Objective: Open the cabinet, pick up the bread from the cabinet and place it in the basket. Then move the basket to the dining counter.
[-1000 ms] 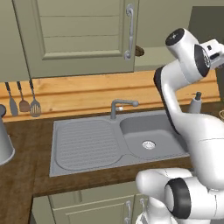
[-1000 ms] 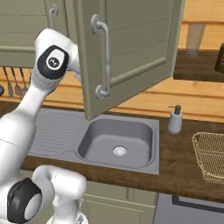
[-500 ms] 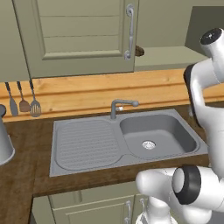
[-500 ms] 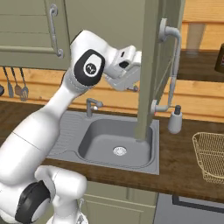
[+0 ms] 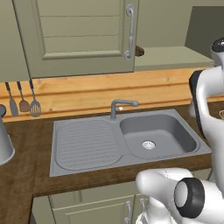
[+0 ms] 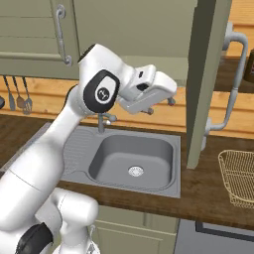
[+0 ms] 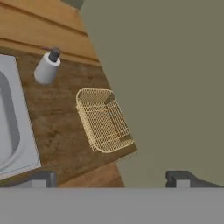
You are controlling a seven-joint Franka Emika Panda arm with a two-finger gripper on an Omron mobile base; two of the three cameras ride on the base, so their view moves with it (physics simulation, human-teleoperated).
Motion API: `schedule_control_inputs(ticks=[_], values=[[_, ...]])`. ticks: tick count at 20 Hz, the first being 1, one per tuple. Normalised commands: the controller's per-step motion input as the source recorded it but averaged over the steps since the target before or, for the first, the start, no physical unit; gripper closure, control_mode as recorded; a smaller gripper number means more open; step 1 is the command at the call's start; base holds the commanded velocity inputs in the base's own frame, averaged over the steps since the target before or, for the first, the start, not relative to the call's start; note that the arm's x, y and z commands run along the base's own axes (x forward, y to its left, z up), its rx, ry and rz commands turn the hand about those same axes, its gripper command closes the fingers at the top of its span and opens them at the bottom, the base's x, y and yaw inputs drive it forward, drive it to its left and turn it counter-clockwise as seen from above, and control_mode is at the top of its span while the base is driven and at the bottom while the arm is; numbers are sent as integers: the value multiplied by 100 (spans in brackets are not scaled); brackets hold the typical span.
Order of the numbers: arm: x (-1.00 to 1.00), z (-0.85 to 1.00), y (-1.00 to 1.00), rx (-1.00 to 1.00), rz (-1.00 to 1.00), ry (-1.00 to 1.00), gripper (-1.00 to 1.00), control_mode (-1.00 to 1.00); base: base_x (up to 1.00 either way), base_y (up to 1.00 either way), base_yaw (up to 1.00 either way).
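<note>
The cabinet hangs above the sink, its right door swung out edge-on toward the camera and its left door shut, with a small brown thing just showing on the inner shelf beside that door's edge. The wicker basket sits empty on the dark wood surface right of the sink, near a soap dispenser. The fingers stand wide apart, holding nothing, in front of the open cabinet.
</note>
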Motion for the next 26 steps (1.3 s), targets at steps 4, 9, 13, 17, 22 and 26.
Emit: schedule_control_inputs(ticks=[4, 9, 13, 17, 22, 26], values=[[-16, 14, 98, 7, 24, -8, -100, -100, 0, 0, 0], [15, 48, 84, 20, 32, -1, -100, -100, 0, 0, 0], [76, 40, 49, 35, 38, 1, -100, -100, 0, 0, 0], [99, 26, 34, 35, 39, 0, -100, -100, 0, 0, 0], [72, 26, 41, 30, 30, 0, -100, -100, 0, 0, 0], [-19, 21, 99, 11, 8, 0, -100, -100, 0, 0, 0]])
